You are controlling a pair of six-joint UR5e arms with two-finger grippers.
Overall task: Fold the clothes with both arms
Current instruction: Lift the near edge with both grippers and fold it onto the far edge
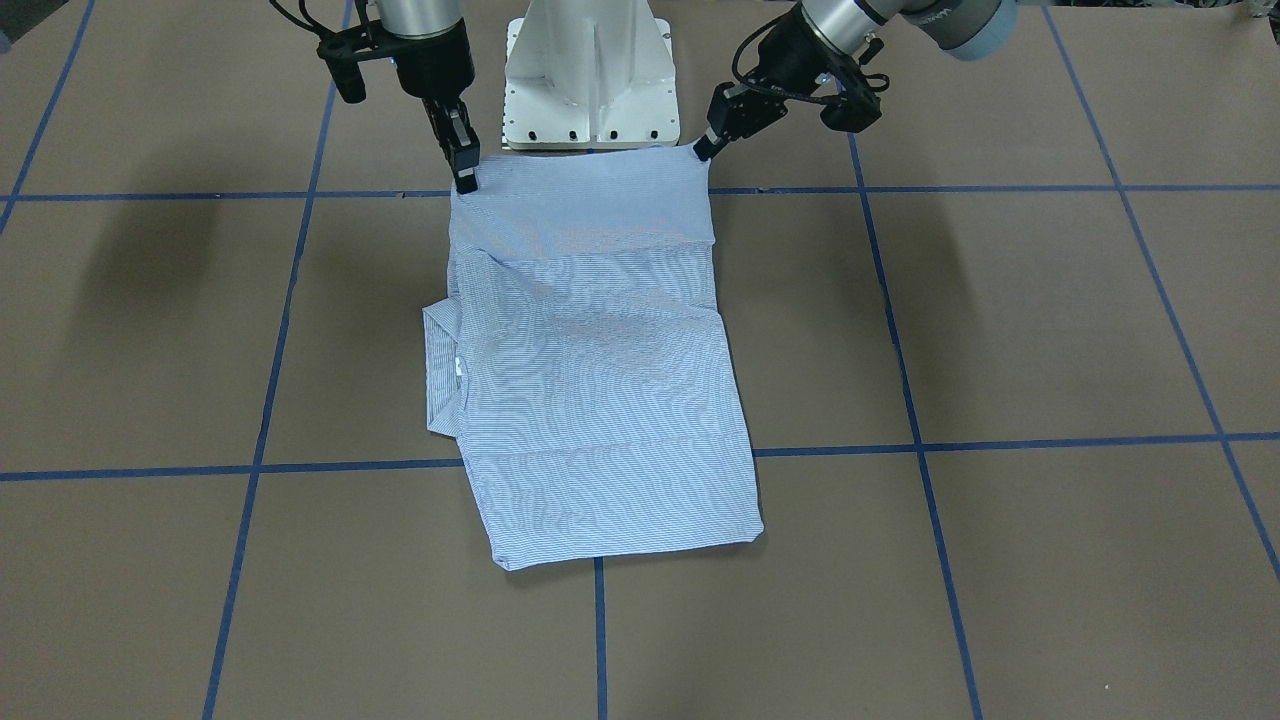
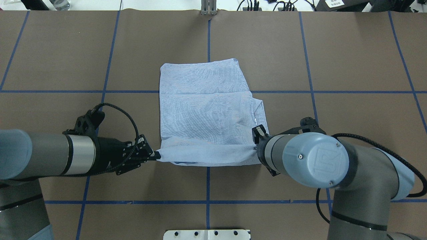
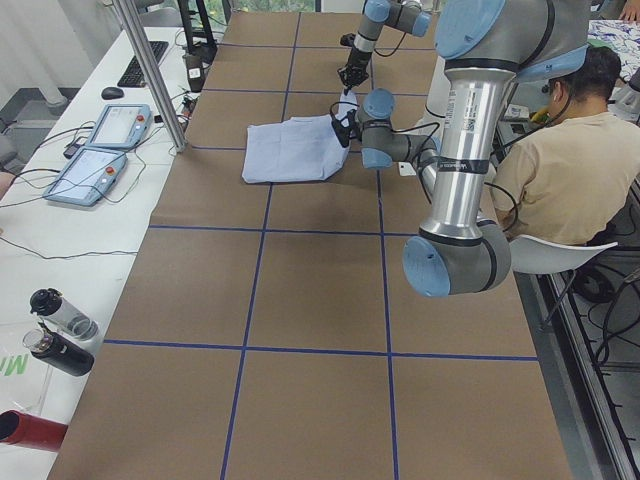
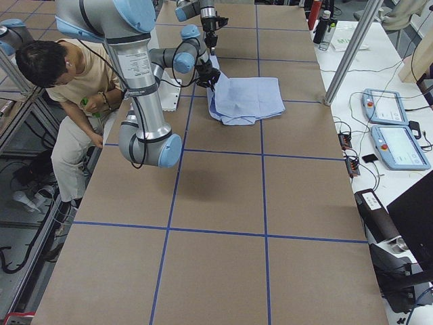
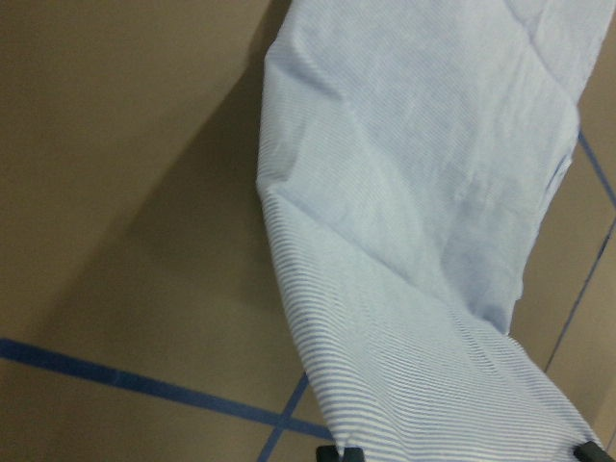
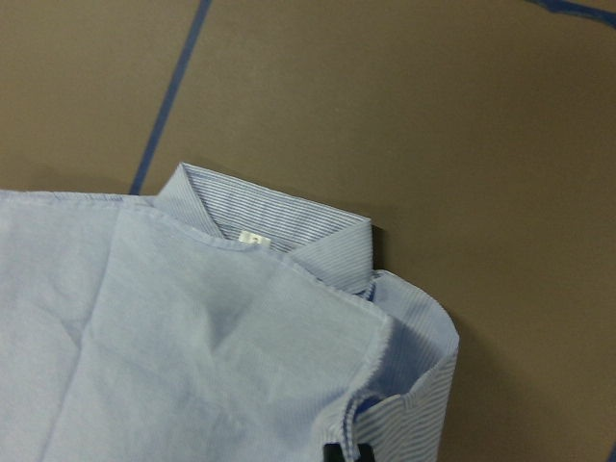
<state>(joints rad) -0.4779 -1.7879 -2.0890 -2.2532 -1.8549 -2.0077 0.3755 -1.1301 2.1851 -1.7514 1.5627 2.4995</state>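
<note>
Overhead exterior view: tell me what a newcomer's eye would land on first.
The light blue striped shirt, partly folded into a rectangle, lies at the centre of the brown table. The left arm and right arm reach in from either side, jaws pinching its two corners nearest the robot. Its collar sticks out on the right arm's side.

shirt (image 1: 600, 400): light blue, fine white stripes. Collar (image 6: 279, 223) has the same stripe plus a small white label (image 6: 253, 237). Surface (image 1: 1050, 320): plain brown with a blue tape grid (image 1: 600, 640). Left arm (image 2: 50, 155) and right arm (image 2: 315, 160): silver tubes, grey joints, pale blue caps. Left hand (image 1: 703, 152), right hand (image 1: 466, 183) and cable (image 2: 131, 120) are black. Pedestal (image 1: 588, 75) is white.
</note>
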